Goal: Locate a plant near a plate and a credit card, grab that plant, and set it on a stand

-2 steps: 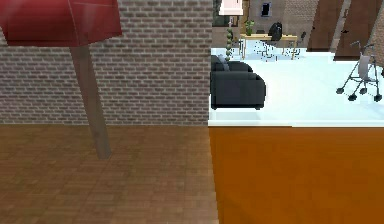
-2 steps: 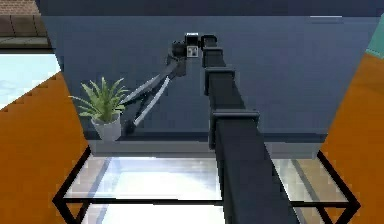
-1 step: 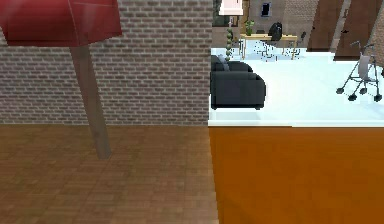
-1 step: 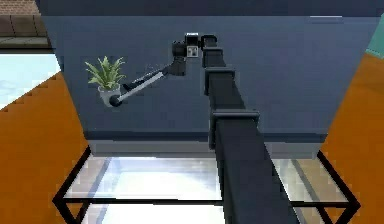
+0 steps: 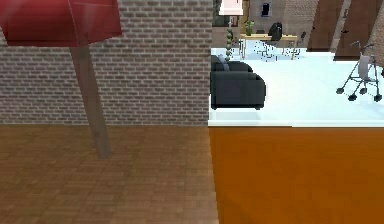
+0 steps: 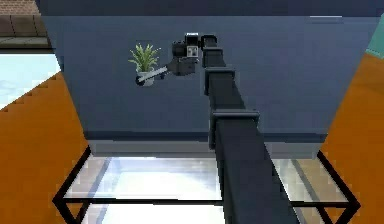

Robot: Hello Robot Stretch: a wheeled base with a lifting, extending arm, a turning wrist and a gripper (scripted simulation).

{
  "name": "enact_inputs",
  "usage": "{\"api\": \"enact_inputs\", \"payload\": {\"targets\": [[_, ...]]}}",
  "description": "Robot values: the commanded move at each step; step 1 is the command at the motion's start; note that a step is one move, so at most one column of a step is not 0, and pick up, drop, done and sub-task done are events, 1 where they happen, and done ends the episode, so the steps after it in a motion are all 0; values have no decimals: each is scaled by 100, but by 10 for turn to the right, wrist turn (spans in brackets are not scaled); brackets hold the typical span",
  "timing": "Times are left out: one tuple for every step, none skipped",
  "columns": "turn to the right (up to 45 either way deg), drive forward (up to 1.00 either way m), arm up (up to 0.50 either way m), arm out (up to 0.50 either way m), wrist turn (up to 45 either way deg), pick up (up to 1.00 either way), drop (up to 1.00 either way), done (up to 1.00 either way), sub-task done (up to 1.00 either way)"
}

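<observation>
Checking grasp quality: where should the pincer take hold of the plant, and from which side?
Probably the pale pot, approached level from the arm side view's right, where the pincer sits. The plant has thin leaves fanning upward that would bend; the pot is compact.

A dark sofa (image 5: 237, 85) stands on a white floor (image 5: 300, 100). Behind the sofa, on the same floor, are a wooden desk (image 5: 268, 40) and a tall potted plant (image 5: 229, 42). Right of the sofa stands a metal walking frame (image 5: 362, 75). In front of the sofa lies orange floor (image 5: 300, 170), with brown wood floor (image 5: 100, 185) to its left. In the arm side view, a glass-topped table (image 6: 75, 178) on a black frame rests on the floor.
</observation>
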Motion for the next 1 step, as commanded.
{"api": "enact_inputs", "payload": {"targets": [[0,0,0,0,450,0,0,0,0]]}}
